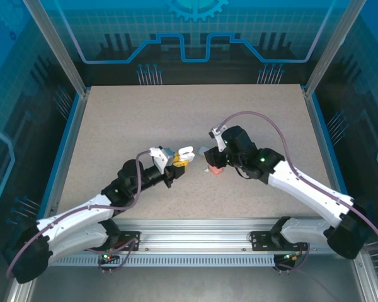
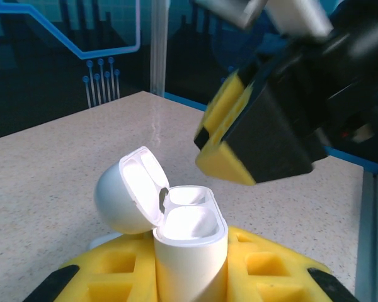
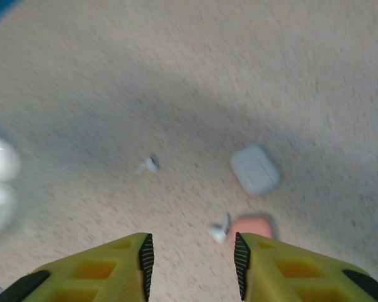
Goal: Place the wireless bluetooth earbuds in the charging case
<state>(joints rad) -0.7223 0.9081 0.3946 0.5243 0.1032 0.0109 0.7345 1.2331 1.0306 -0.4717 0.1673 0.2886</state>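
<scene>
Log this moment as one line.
left gripper: shut on open case | right gripper: open, empty | two earbuds on table

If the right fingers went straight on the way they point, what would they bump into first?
Probably the little white earbud lying on the table just ahead of the right gripper, beside the pink case. Depth is hard to judge, so its open fingers might touch the table first.

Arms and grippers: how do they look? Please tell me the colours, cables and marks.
The left arm and right arm have white shells, black joints and a green light. A thin purplish cable runs along each. The left gripper and right gripper are black, with yellow fingers bearing square hollows and black ribbed edges.
</scene>
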